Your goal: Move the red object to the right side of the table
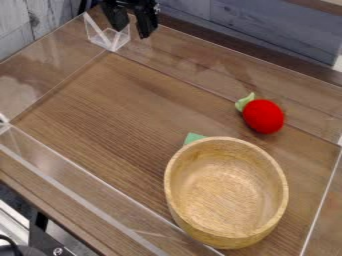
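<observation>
soft even light, low-resolution blur, faint glare on acrylic walls.

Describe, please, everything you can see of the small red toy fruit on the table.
The red toy fruit is a small, round, soft-looking piece, bright red with a green leafy top pointing toward the upper left. It lies on the brown wood-grain table, near the right-hand clear wall and just beyond the wooden bowl, apart from it. Nothing grips or touches it; only the tabletop supports it.
</observation>
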### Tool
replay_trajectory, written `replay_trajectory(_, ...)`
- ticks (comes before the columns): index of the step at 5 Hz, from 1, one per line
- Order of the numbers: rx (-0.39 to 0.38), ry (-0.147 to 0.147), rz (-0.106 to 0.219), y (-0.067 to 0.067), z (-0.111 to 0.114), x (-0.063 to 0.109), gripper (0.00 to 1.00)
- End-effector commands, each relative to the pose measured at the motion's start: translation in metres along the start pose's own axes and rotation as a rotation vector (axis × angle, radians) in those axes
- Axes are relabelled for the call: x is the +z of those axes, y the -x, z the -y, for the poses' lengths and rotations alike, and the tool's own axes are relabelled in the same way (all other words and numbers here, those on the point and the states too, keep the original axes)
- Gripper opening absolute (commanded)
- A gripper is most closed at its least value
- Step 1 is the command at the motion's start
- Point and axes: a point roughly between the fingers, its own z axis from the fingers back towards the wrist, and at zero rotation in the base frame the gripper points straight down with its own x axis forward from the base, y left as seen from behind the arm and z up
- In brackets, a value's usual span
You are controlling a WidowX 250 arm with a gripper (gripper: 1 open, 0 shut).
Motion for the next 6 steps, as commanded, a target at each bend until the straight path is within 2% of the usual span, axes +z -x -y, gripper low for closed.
replay_trajectory(1, 0.083, -0.049, 0.042, -0.014, -0.015, 0.003, 1.0)
replay_trajectory(2, 0.144, -0.085, 0.065, -0.026, -0.025, -0.002, 1.0)
replay_trajectory(4, 0.027, -0.078, 0.083, -0.023, -0.015, -0.009, 1.0)
replay_trajectory(6, -0.007, -0.083, 0.111, -0.025, -0.01, -0.003, 1.0)
